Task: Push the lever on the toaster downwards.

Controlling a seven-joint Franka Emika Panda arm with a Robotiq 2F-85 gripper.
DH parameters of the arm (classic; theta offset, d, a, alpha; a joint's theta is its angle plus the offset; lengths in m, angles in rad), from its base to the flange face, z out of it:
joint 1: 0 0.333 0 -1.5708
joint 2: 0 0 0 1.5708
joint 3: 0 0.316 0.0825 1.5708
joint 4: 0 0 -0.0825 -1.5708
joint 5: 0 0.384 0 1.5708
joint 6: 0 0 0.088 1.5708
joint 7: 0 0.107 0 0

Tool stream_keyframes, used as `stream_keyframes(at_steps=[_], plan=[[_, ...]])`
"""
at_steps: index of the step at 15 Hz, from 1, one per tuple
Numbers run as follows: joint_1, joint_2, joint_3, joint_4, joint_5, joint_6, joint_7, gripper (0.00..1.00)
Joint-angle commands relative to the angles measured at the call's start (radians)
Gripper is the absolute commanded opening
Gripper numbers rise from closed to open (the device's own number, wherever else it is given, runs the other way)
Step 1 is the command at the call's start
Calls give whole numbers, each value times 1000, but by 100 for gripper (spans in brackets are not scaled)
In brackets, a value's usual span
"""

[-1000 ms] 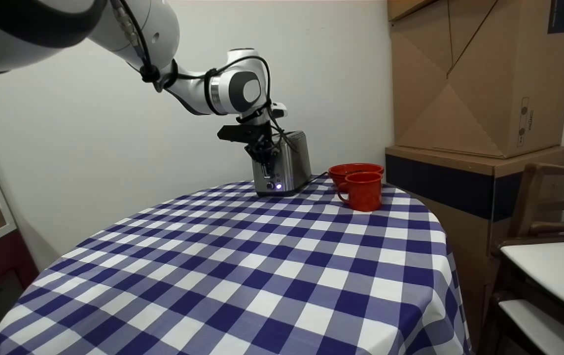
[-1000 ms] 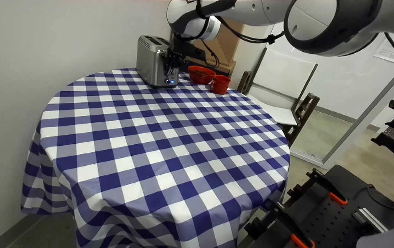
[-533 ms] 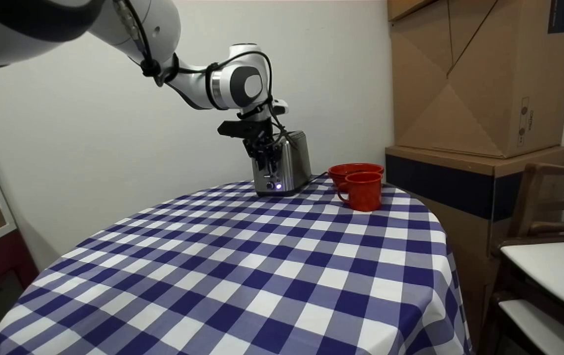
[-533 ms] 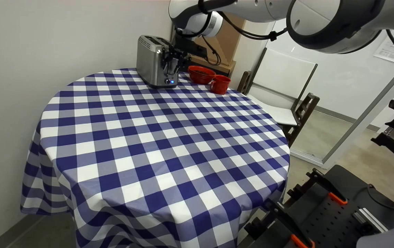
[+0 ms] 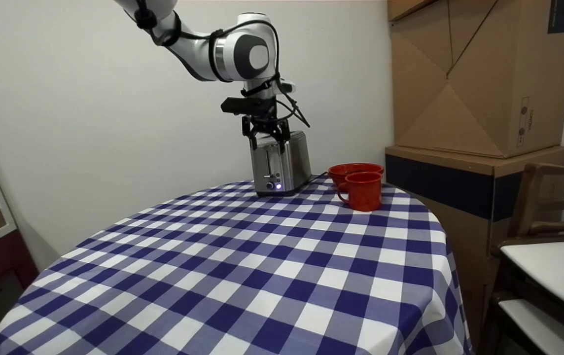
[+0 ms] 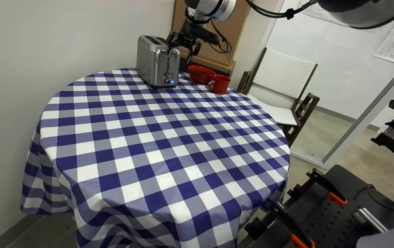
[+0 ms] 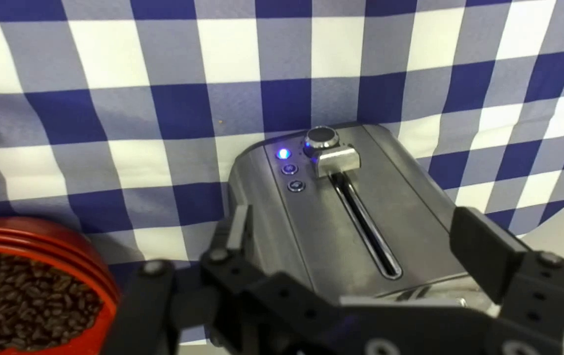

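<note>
Robotiq gripper (image 5: pixel 267 147) hangs at the upper end of a toaster (image 6: pixel 154 62), before its control face (image 7: pixel 321 222), fingers (image 7: pixel 484 251) parted wide with nothing held between them; whether either touches the metal cannot be told. Lower on the toaster, the lever (image 7: pixel 338 160) sits at the bottom of its slot (image 7: pixel 366 224), just beside the round knob (image 7: pixel 321 135). That position suggests the push is done, and the wide, unloaded grasp would suit a robot arm (image 5: pixel 228 54) with little left to do but leave the lever be. On the same face of the toaster a blue-lit button (image 7: pixel 283 154) glows, likely a sign of power.

The toaster stands upright near the wall (image 6: pixel 62 34), its control face turned outward, probably so that the arm can come down on the lever from above. Beside the toaster, a red bowl keeps what look like coffee beans (image 7: pixel 25 301) together, and a red mug (image 5: pixel 363 193) stands a little farther off on the same side; both look set aside, out of the lever's way. A dark cord (image 5: pixel 318 176) runs from the toaster toward the bowl, presumably to feed it. A checked tablecloth (image 5: pixel 242 276) lies under the toaster; apart from it, beyond the bowl, rise cardboard boxes (image 5: pixel 459 88).
</note>
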Motion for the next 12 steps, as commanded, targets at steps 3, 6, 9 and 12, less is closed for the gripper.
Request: stream_keyframes(at_steps=[3,6,9,12], plan=[[-40,-204,37,-331,23,-17,-115,100],[-43,-291,43,-465,25,-20,-159,100],[-28,-391,36,-602,19,-71,-158,100],[-15,-502,28,-745,24,-74,-141,100]])
